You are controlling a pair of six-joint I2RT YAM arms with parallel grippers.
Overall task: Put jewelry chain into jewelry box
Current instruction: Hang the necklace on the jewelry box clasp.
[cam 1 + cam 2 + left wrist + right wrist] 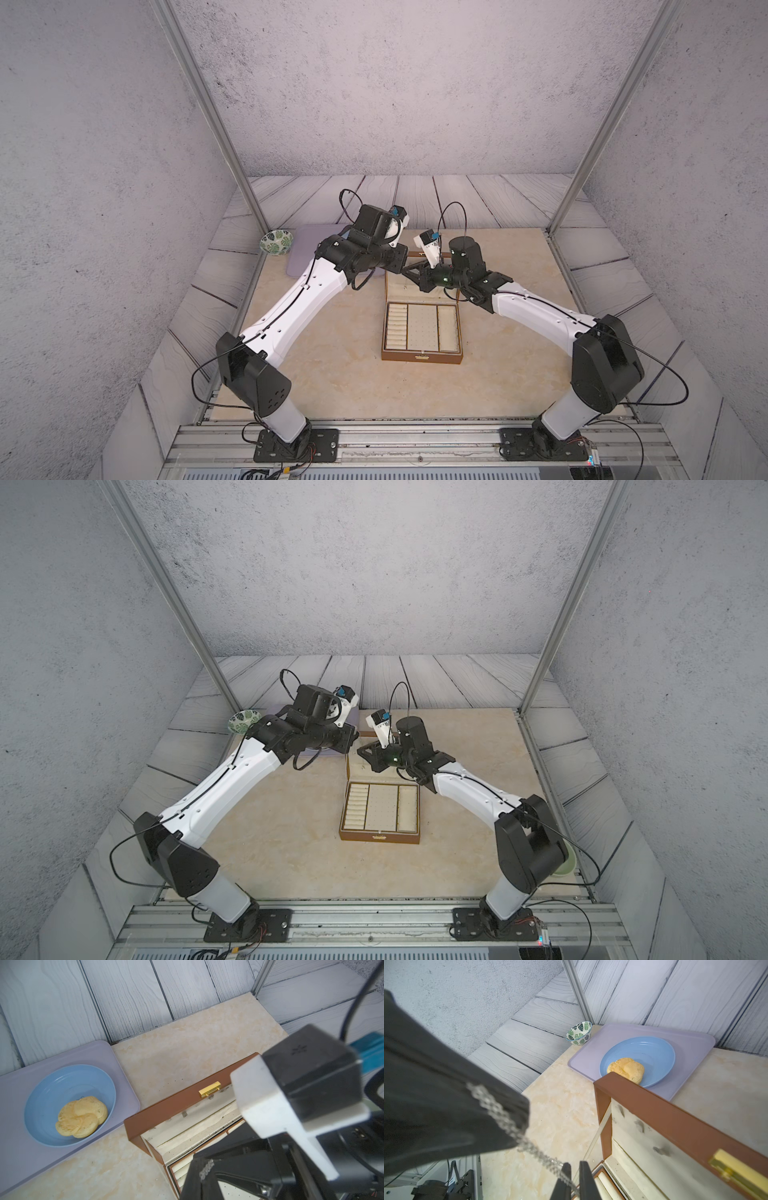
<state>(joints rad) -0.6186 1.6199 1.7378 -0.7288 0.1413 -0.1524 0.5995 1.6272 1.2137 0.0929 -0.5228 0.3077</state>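
Starting w/ the beige marble-look tabletop point(324, 374): left arm point(299, 299) and right arm point(536, 307) reach in over it and meet mid-rear. Jewelry box point(422, 358) sits centre, lid open and standing at its far side, gold clasp point(209, 1089) on the lid edge. Inside are cream ring rolls point(397, 326) on the left and a dotted panel point(422, 328) in the middle. Lilac tray point(691, 1043) in the far-left corner, near the lid; on it a blue plate point(654, 1049) w/ a pale yellow pastry point(626, 1068). Leaf-print bowl point(579, 1032) at the tray's outer edge; touching or not, we can't tell.

Left gripper point(519, 1126): fingers pressed together. The jewelry chain point(500, 1119) lies along it and leaves at the tip, so we read it as pinched. Right gripper point(575, 1180): tips a little apart, chain running into the gap; whether they nip it we can't tell. Chain spans taut betw. the two grippers, in the air over the tabletop by the lid's left end, not in the box.
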